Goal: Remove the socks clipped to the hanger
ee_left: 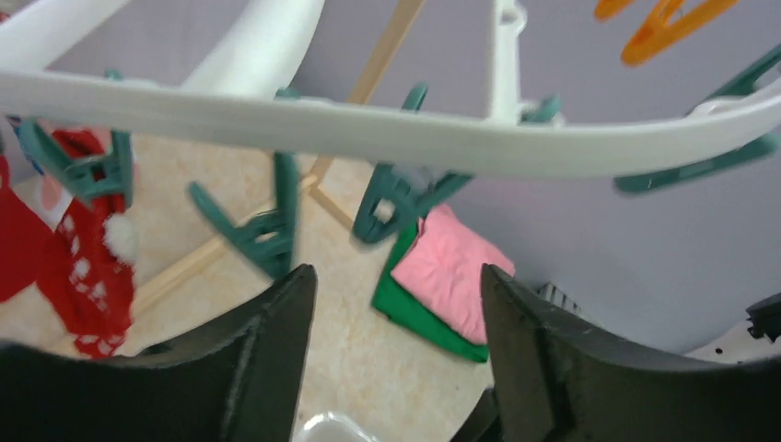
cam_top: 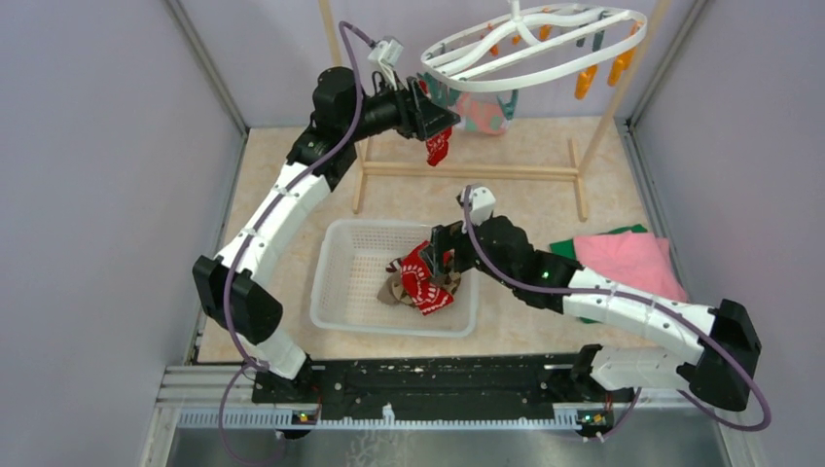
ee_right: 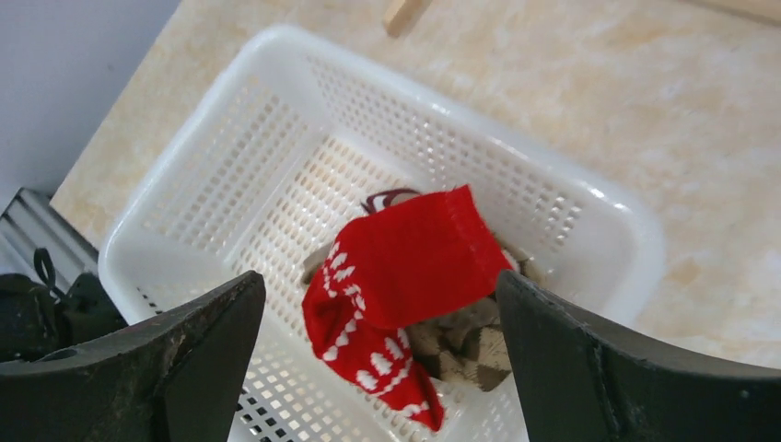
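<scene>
White plastic up top: the hanger [cam_top: 535, 53] tilts at about one o'clock in the overhead view, with orange clips [cam_top: 585, 83] dangling off its right rim. The left gripper [cam_top: 431, 119] is up at the ring's left end. Its wrist camera shows the fingers [ee_left: 267, 350] parted wide, with nothing between them. A red sock with white spots [ee_left: 87, 267] hangs from a teal clip [ee_left: 92, 170] at nine o'clock of those fingers, outside the gap. A pink sock with teal patches [cam_top: 482, 112] hangs further back. Down at centre, the right gripper [ee_right: 379, 295] hovers spread wide and empty over the white mesh basket [ee_right: 212, 157]. In it a red patterned sock [ee_right: 405, 262] lies across a brown argyle sock [ee_right: 470, 345]. Folded pink and green cloths [cam_top: 618, 258] sit at three o'clock.
</scene>
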